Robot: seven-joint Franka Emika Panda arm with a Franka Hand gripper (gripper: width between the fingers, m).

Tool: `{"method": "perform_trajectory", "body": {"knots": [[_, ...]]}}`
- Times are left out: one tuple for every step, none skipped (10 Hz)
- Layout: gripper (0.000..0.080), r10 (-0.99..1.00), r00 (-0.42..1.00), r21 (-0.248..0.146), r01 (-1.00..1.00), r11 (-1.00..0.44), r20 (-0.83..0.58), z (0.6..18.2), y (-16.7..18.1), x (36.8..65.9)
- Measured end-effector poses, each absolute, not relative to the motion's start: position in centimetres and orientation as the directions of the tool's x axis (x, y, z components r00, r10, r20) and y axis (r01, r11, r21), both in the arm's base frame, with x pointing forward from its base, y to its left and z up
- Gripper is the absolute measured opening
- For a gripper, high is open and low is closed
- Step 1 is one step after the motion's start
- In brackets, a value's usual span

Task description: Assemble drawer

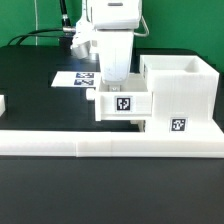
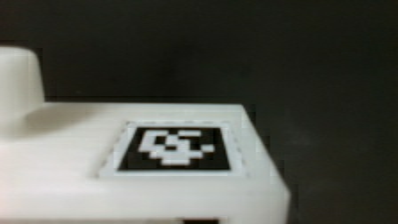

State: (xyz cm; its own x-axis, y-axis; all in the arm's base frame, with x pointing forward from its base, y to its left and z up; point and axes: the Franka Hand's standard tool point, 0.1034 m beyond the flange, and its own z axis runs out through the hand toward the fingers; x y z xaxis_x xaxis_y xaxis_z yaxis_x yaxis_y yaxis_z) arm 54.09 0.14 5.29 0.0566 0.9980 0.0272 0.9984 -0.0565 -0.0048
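A small open-top white drawer tray with a black-and-white marker on its front stands right against the left side of the tall white drawer shell, just behind the front rail. My gripper reaches down from above into the tray's top and grips its wall; the fingertips are hidden by the tray. In the wrist view the tray's marked face fills the lower half, very close and blurred. A white rounded part shows beside it. The shell carries its own marker.
A long low white rail runs along the table's front edge. The marker board lies flat on the black table behind the tray. Another white part shows at the exterior view's left edge.
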Motion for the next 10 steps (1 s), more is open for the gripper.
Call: {"method": "perform_trajectory", "body": {"knots": [[0.0042, 0.998, 0.056, -0.005, 0.998, -0.056, 0.027, 5.3, 0.1, 54.1], [0.0042, 0.998, 0.051, -0.005, 0.999, -0.051, 0.027, 5.3, 0.3, 54.1], [0.0042, 0.999, 0.036, -0.003, 0.999, -0.036, 0.022, 5.2, 0.5, 54.1], [0.0044, 0.999, 0.041, -0.002, 0.999, -0.041, 0.020, 5.2, 0.3, 54.1], [0.0044, 0.999, 0.045, -0.002, 0.999, -0.045, 0.019, 5.2, 0.1, 54.1], [0.0044, 0.999, 0.045, -0.002, 0.999, -0.045, 0.019, 5.2, 0.1, 54.1], [0.0044, 0.999, 0.041, -0.002, 0.999, -0.041, 0.018, 5.2, 0.1, 54.1], [0.0044, 1.000, 0.020, 0.001, 1.000, -0.020, 0.015, 5.3, 0.4, 54.2], [0.0044, 0.999, -0.038, 0.017, 0.999, 0.038, 0.002, 5.3, 1.0, 54.4], [0.0044, 0.998, -0.061, 0.034, 0.998, 0.062, -0.010, 5.4, 1.2, 54.5]]}}
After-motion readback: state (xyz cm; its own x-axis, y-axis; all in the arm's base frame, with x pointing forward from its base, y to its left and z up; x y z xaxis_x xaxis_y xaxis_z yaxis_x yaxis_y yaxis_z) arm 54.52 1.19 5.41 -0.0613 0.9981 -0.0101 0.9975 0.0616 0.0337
